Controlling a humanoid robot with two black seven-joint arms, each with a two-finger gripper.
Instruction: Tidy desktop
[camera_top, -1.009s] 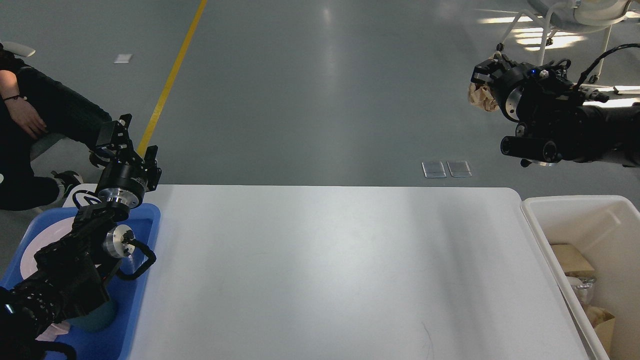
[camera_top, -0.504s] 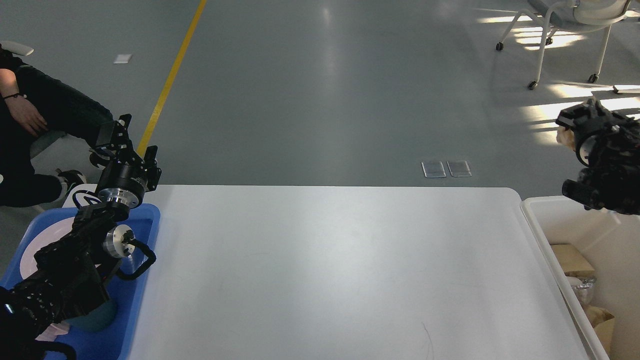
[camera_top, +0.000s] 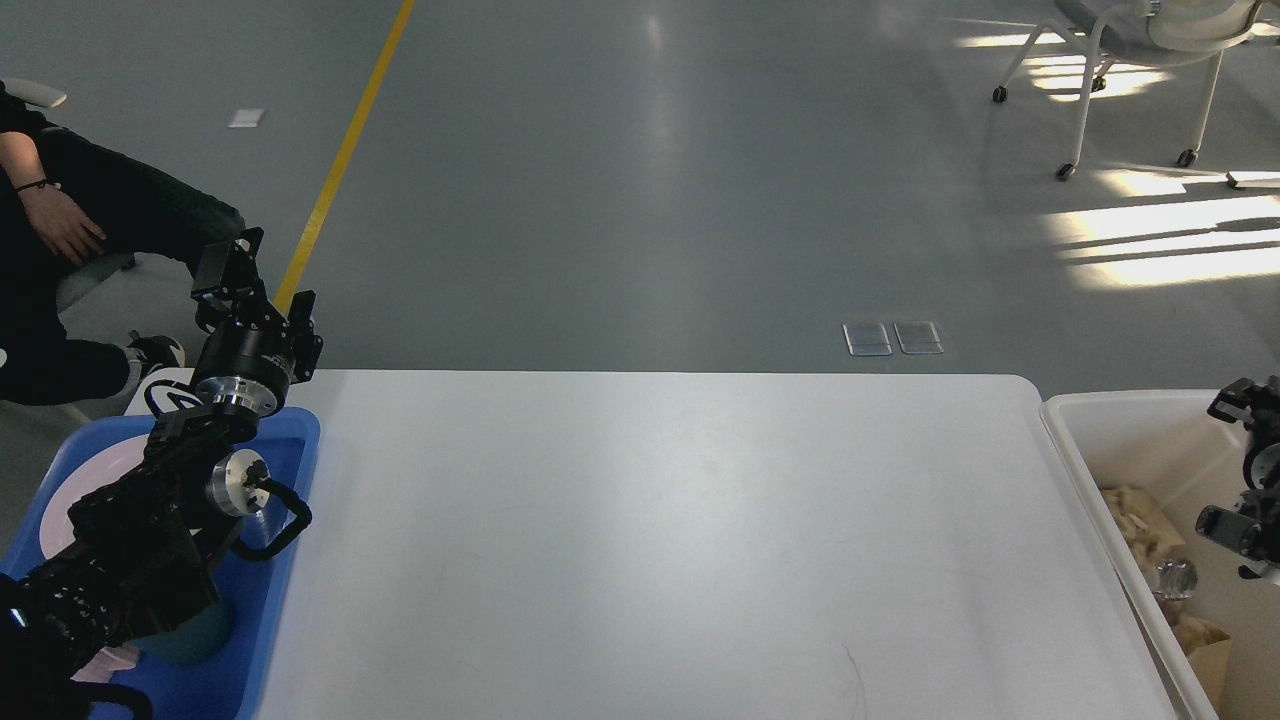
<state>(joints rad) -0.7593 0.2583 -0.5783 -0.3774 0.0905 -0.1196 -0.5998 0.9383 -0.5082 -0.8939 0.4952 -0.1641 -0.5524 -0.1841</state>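
Note:
The desktop (camera_top: 650, 530) is a wide white tabletop with nothing lying on it. My left gripper (camera_top: 262, 290) is raised above the far end of the blue tray (camera_top: 303, 425), open, with nothing between its fingers. My right arm reaches in at the right edge, and its gripper (camera_top: 1238, 398) hangs over the off-white bin (camera_top: 1100, 425); it is small and dark, partly cut off by the frame. Below it, a crumpled beige paper wad (camera_top: 1132, 510) lies in the bin.
The blue tray holds a white plate (camera_top: 85, 495) and a dark green cup (camera_top: 190, 640) under my left arm. More brown scraps (camera_top: 1205, 640) lie in the bin. A seated person (camera_top: 60, 230) is at far left, and a chair (camera_top: 1140, 40) at the back right.
My right arm swung from high above the floor down and right to the bin. The beige paper wad it carried now lies in the bin. The left arm has stayed put.

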